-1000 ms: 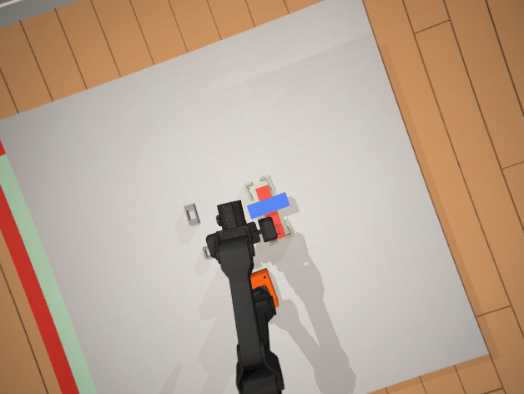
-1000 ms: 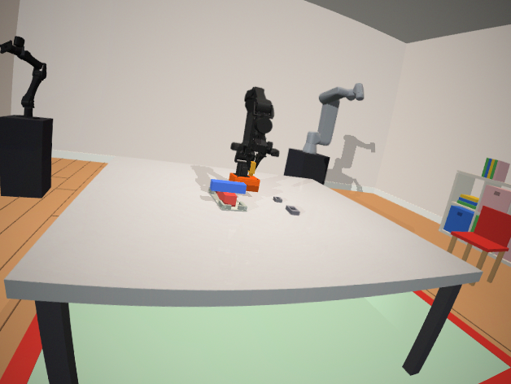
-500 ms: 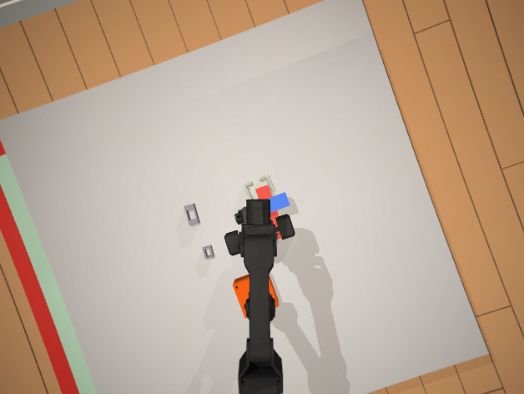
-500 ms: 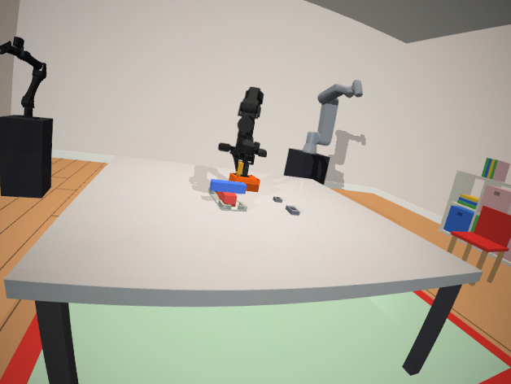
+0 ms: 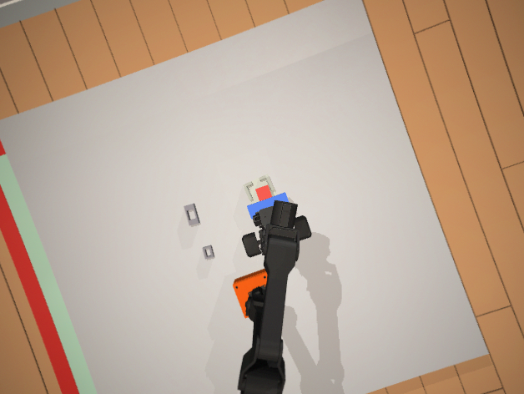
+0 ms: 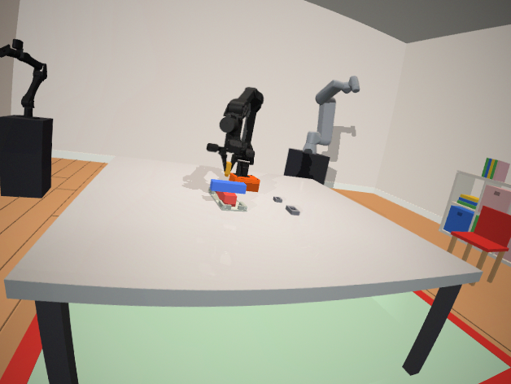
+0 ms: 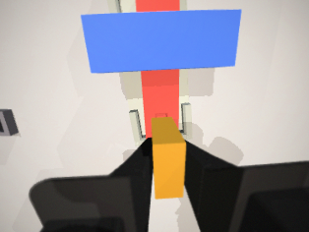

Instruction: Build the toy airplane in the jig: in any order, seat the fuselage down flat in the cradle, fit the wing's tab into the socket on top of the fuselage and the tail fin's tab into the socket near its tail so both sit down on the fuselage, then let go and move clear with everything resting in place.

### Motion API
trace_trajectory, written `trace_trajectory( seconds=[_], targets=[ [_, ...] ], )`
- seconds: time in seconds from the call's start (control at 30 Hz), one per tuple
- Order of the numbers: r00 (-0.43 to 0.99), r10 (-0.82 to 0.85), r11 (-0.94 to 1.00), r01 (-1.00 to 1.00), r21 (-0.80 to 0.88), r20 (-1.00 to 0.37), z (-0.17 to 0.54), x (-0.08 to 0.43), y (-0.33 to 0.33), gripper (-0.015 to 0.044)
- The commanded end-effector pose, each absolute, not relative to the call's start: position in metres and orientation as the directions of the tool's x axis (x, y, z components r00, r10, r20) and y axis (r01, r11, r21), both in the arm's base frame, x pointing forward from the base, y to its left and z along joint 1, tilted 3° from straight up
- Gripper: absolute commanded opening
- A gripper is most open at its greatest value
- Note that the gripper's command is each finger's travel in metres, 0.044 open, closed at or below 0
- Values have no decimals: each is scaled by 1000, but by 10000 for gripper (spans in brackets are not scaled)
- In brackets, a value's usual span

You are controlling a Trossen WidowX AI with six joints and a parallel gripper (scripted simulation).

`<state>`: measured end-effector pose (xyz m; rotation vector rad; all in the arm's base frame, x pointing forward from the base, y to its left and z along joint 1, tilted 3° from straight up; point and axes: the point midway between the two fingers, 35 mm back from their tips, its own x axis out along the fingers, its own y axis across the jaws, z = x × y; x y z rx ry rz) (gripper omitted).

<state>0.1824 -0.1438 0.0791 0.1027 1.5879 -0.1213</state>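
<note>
currently holds the yellow tail fin (image 6: 228,168) (image 7: 168,167) in the tool (image 5: 266,218) (image 6: 228,163) (image 7: 162,141), with narrow-set fingers against both sides and the block upright between them. hangs the fin over the tail end of the red fuselage (image 5: 263,192) (image 6: 227,198) (image 7: 161,98), below the tool in the wrist view, with the small socket (image 7: 161,115) showing just past the fin's edge. leaves unclear from these angles how near to the socket the tab is; from the top, hides the fin beneath the arm (image 5: 277,288) (image 6: 251,102). ahead of the tool, lies lengthwise in the pale cradle (image 5: 249,192) (image 6: 235,208) (image 7: 135,125) with the fuselage, and crosswise on top of it with the blue wing (image 5: 263,204) (image 6: 228,186) (image 7: 162,41). to the left of the tool in the top view, shows two grey hollow blocks on the bench (image 5: 127,169) (image 6: 206,247) (image 7: 64,98): the larger block (image 5: 196,220) (image 6: 292,211) farther off, the smaller block (image 5: 212,253) (image 6: 277,199) (image 7: 11,122) nearer. behind the tool, toward the arm's foot, shows the orange base (image 5: 242,285) (image 6: 252,185), partly covered by the arm.
</note>
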Motion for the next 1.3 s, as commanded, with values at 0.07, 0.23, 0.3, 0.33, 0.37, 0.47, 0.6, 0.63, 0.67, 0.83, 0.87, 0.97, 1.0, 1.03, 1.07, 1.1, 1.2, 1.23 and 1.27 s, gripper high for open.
trace_trajectory(
  seconds=[0.07,0.23,0.3,0.33,0.37,0.47,0.6,0.63,0.67,0.83,0.87,0.97,1.0,1.03,1.07,1.1,1.2,1.23,1.27],
  targets=[
    [-31,-8,991,131,-12,-999,75,175,-148,67],
    [-31,-8,991,131,-12,-999,75,175,-148,67],
    [-31,-8,991,131,-12,-999,75,175,-148,67],
    [-31,-8,991,131,-12,-999,75,175,-148,67],
    [-31,-8,991,131,-12,-999,75,175,-148,67],
    [-31,-8,991,131,-12,-999,75,175,-148,67],
    [-31,-8,991,131,-12,-999,75,175,-148,67],
    [-31,-8,991,131,-12,-999,75,175,-148,67],
    [-31,-8,991,131,-12,-999,75,175,-148,67],
    [-31,-8,991,131,-12,-999,75,175,-148,67],
    [-31,-8,991,131,-12,-999,75,175,-148,67],
    [-31,-8,991,131,-12,-999,74,174,-148,67],
    [-31,-8,991,131,-12,-999,74,174,-148,67],
    [-31,-8,991,131,-12,-999,74,174,-148,67],
    [-31,-8,991,131,-12,-999,74,174,-148,67],
    [-31,-8,991,131,-12,-999,74,174,-148,67],
    [-31,-8,991,131,-12,-999,70,174,-148,67],
    [-31,-8,991,131,-12,-999,68,175,-149,67],
    [-31,-8,991,131,-12,-999,67,175,-149,67]
  ],
)
